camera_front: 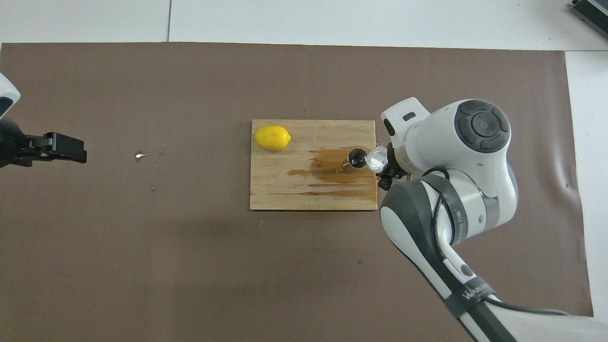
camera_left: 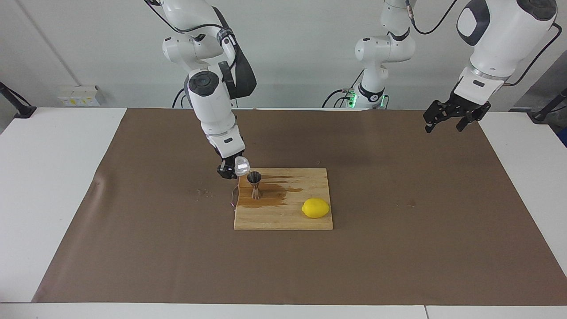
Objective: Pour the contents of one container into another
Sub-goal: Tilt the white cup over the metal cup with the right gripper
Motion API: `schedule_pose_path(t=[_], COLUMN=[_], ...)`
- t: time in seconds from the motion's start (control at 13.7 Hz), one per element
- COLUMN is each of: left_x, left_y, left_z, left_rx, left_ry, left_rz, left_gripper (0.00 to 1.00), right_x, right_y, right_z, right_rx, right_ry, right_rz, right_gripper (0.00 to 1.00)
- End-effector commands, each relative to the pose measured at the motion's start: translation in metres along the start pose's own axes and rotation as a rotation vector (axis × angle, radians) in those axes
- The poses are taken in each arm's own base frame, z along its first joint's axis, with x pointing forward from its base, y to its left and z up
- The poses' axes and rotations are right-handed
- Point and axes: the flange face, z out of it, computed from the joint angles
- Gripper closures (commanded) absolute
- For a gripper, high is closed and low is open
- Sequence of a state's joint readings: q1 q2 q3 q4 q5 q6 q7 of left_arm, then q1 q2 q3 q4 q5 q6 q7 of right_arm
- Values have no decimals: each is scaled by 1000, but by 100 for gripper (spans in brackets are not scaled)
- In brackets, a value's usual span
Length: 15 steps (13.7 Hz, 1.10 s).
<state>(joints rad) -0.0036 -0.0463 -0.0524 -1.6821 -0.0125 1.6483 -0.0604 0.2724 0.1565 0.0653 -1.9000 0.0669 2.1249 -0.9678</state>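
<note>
1. Cup [camera_left: 242, 165], small and translucent, is tipped on its side in the right tool [camera_left: 230, 170], which is clamped on it, just above the rim of the jigger [camera_left: 254, 184].
2. Jigger stands upright on a wooden board [camera_left: 283, 217] mid-desk, at the board's end toward the right arm, in a brown wet stain [camera_left: 270, 197].
3. Lemon [camera_left: 316, 208] lies on the same board, toward the left arm's end.
4. Left tool [camera_left: 448, 118] waits with fingers spread and nothing in them, raised over the brown mat [camera_left: 398, 257] at its own end of the desk.
</note>
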Motion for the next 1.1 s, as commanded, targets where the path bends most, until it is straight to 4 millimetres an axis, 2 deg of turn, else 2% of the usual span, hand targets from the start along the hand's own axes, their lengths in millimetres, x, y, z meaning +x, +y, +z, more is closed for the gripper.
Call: schedule_pose_path(t=[0.0,0.22,0.44,0.66,1.02], left_x=[-7,-6,-5,-3,-1], left_y=[-5,-4,-4,-3,-1], left_z=[-4,-4,-5,-10,-17], left_rx=[9,9,8,7,6], left_ry=[16,23,28,38,54], left_rz=[-1,4,4,4,2], left_gripper=[0,0,0,0,0], right_x=[3,5,-2,-3,-25], right_y=[0,1,6,7,23], right_z=[-3,-4,-3,-1,0], right_rx=[-16,-24,-23,11,22], right_ry=[-19,-9,7,76,204], right_rz=[18,1,-53,-107,-189], right_gripper=[66,67,67,67,67])
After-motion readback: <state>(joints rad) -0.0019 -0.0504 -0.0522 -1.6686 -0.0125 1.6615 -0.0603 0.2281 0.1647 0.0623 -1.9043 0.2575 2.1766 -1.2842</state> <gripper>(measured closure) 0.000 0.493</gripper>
